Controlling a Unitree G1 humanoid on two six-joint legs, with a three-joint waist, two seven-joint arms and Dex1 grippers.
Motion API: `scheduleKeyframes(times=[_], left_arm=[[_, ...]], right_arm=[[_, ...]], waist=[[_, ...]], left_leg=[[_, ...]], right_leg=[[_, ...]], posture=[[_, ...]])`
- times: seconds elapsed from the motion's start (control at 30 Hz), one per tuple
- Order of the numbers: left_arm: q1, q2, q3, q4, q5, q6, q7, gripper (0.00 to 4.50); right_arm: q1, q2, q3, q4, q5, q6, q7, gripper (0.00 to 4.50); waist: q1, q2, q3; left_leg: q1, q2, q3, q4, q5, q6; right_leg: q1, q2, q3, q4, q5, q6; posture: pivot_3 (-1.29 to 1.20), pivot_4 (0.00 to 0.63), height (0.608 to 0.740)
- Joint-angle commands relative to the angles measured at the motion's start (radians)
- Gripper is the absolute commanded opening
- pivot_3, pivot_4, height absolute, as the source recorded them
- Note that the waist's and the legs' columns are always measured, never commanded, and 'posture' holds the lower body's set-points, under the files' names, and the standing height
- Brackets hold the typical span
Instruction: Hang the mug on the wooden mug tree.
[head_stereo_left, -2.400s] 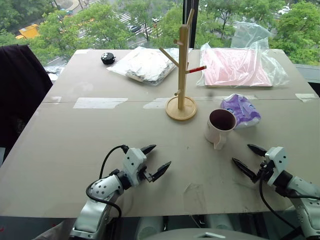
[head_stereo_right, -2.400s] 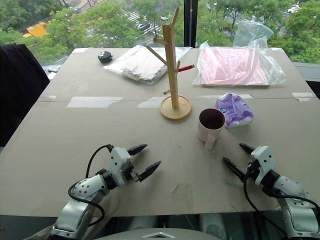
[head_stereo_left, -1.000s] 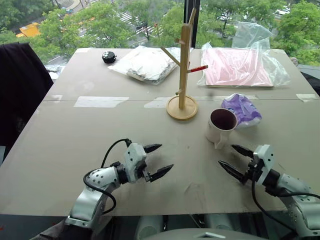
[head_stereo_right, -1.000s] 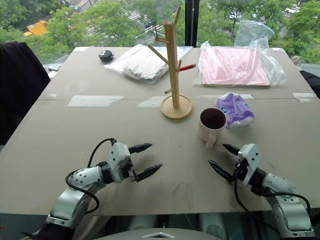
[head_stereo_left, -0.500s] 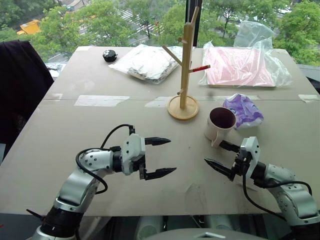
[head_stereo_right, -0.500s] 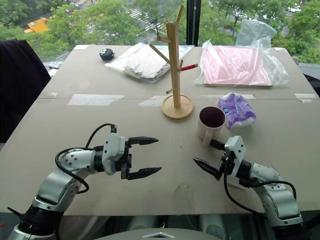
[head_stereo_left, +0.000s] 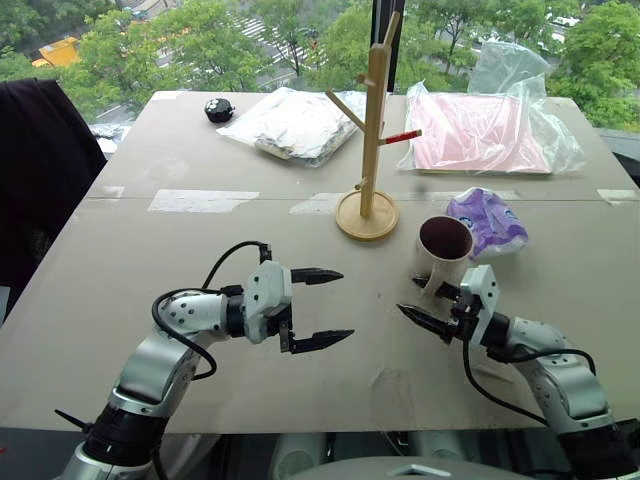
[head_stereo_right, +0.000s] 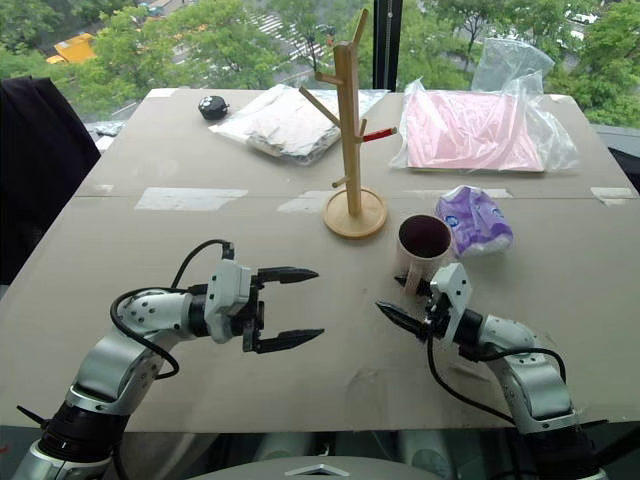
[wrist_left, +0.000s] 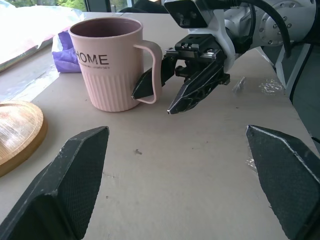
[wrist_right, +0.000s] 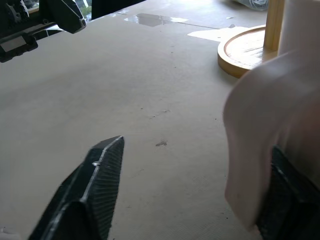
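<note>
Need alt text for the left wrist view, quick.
The right tool straddles the handle of the upright pink mug, one finger through the loop, not yet closed. The mug tree's round base lies beside the mug, a purple packet behind.

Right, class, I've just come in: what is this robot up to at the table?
The right gripper has its jaws astride the handle of the mug, one finger through the loop, not visibly clamped. The mug stands upright on the table beside the wooden mug tree, whose pegs are bare. The left gripper hovers open nearby, holding nothing.
</note>
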Motion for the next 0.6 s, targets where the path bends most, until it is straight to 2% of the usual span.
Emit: scheduleKeyframes(times=[0.03, 0.1, 0.13, 0.3, 0.37, 0.5, 0.6], left_arm=[[-0.006, -0.004, 0.024, -0.054, -0.036, 0.003, 0.000, 4.50], [-0.008, -0.004, 0.024, -0.053, -0.038, 0.003, -0.002, 4.50], [-0.010, -0.004, 0.024, -0.053, -0.040, 0.004, -0.002, 4.50], [-0.042, -0.019, 0.024, -0.068, -0.069, 0.031, 0.018, 4.50], [-0.084, -0.043, 0.046, -0.092, -0.125, 0.076, 0.060, 4.50], [-0.162, -0.086, 0.070, -0.120, -0.196, 0.144, 0.126, 4.50], [-0.207, -0.132, 0.078, -0.115, -0.229, 0.177, 0.181, 4.50]], right_arm=[[-0.013, 0.004, -0.007, -0.007, -0.005, -0.033, 0.002, 1.34], [-0.015, 0.006, -0.009, -0.003, -0.008, -0.038, 0.002, 0.40], [-0.015, 0.006, -0.009, -0.002, -0.009, -0.039, 0.002, 0.11], [-0.040, 0.006, -0.056, -0.086, 0.068, 0.033, -0.035, 0.11], [-0.069, -0.044, -0.066, -0.128, 0.061, 0.059, -0.023, 0.11], [-0.218, -0.160, -0.120, -0.130, 0.094, 0.124, 0.023, 0.11], [-0.365, -0.241, -0.142, -0.011, 0.091, 0.121, 0.106, 0.11]], waist=[[0.000, 0.000, 0.000], [-0.001, 0.000, 0.000], [-0.001, 0.000, 0.000], [0.000, 0.000, 0.000], [0.001, 0.000, 0.001], [0.000, -0.002, 0.003], [-0.005, -0.002, 0.003]], left_leg=[[0.000, 0.000, 0.000, 0.000, 0.000, 0.000], [0.000, 0.000, 0.000, 0.000, 0.000, 0.000], [0.000, 0.000, 0.000, 0.000, 0.000, 0.000], [0.000, 0.000, 0.000, 0.000, 0.000, 0.000], [0.000, 0.000, 0.000, 0.000, 0.000, 0.000], [0.000, -0.001, 0.000, 0.002, 0.000, 0.000], [0.001, -0.001, 0.000, 0.002, 0.000, 0.000]], right_leg=[[0.000, 0.000, 0.000, 0.000, 0.000, 0.000], [0.000, 0.000, 0.000, 0.000, 0.000, 0.000], [0.000, 0.000, 0.000, 0.000, 0.000, 0.000], [0.000, 0.000, 0.000, 0.000, 0.000, 0.000], [0.000, 0.000, 0.000, 0.000, 0.000, 0.000], [0.001, 0.000, 0.001, 0.000, 0.001, 0.000], [0.002, 0.001, 0.002, 0.001, 0.001, 0.000]], posture=[[0.00, 0.150, 0.740], [0.00, 0.150, 0.740], [0.00, 0.150, 0.740], [0.00, 0.150, 0.740], [0.00, 0.150, 0.740], [0.00, 0.150, 0.740], [0.00, 0.150, 0.740]])
